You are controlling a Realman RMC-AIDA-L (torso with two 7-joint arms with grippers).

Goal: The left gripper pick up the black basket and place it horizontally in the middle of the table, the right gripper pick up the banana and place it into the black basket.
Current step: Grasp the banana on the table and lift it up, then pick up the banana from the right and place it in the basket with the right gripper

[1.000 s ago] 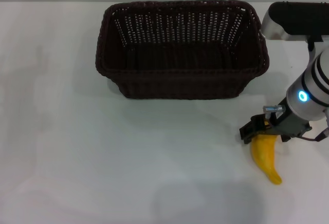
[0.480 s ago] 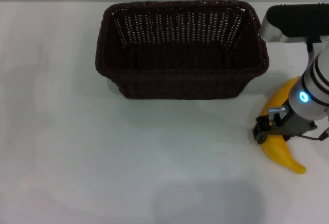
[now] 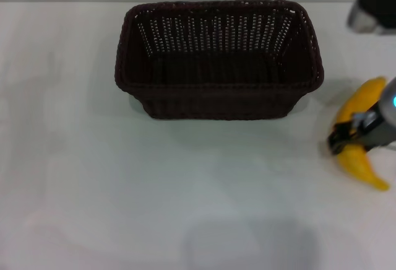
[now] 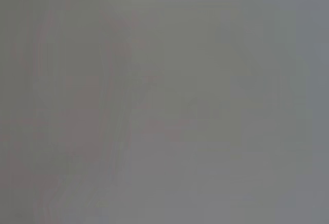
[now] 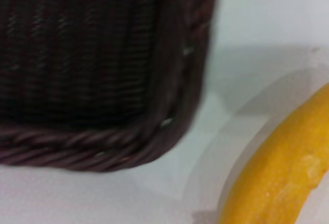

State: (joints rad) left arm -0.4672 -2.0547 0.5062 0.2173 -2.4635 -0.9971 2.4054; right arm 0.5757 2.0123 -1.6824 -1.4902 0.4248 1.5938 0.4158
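- The left gripper is not in view anywhere; its wrist view gives only a blank grey field, so its state cannot be read.
- The table (image 3: 74, 189) is a plain white top, bare across its left and near parts.
- The black basket (image 3: 219, 59) stands upright in the middle of the table towards the far side, long side across the view, mouth up and nothing in it. It looks stiff and light for its bulk; the braided rim (image 5: 77, 149) is the natural place to take hold.
- The banana (image 3: 361, 135) is at the right edge of the head view, close beside the basket's right end, its curve running from far to near. Its smooth skin is likely slippery and it bruises if squeezed hard, so a hold across the thick middle suits it best.
- The right gripper (image 3: 346, 139) is closed across the banana's middle, its dark fingers crossing the fruit. Whether the banana rests on the table or is just off it I cannot tell.
- The right wrist view shows a basket corner close by and the banana (image 5: 277, 172) beside it.
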